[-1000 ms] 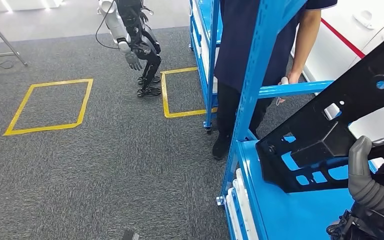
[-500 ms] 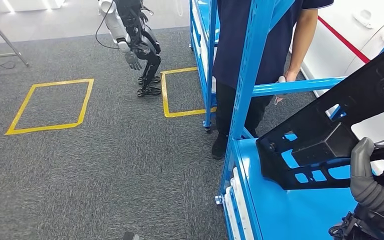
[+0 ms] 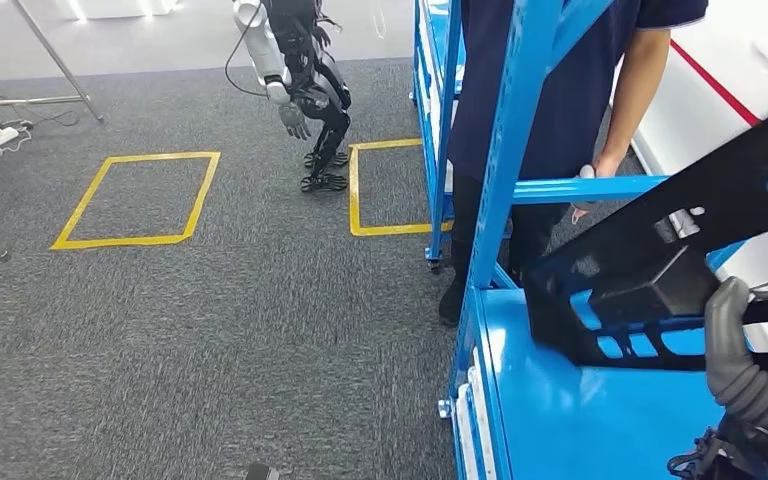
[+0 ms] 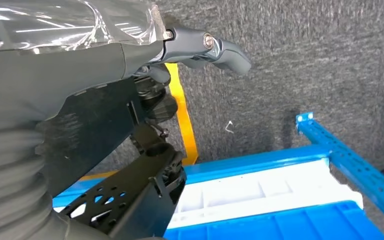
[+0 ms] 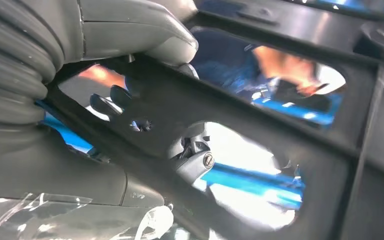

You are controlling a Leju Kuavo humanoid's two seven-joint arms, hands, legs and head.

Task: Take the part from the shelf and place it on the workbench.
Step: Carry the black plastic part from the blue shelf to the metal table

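The black part [image 3: 650, 290], a flat frame with several cut-outs, hangs tilted over the blue shelf board [image 3: 580, 420] at the right of the head view. My right hand [image 3: 745, 375] grips its lower edge, with the grey thumb wrapped over the front. The right wrist view shows that hand [image 5: 125, 35] close up, thumb and dark fingers clamped around a bar of the part [image 5: 260, 130]. In the left wrist view my left hand [image 4: 80, 65] hangs over the carpet, thumb stretched out and nothing in it.
A person [image 3: 550, 90] stands behind the blue shelf upright [image 3: 505, 170], one hand holding a small device behind the cross beam. Another robot [image 3: 305, 70] stands further off beside yellow floor squares [image 3: 135, 198]. White bins [image 4: 250, 192] lie on a low shelf. Open grey carpet lies to the left.
The whole view has shifted, so the camera has turned a little to the left. My right hand still holds the part over the shelf board.
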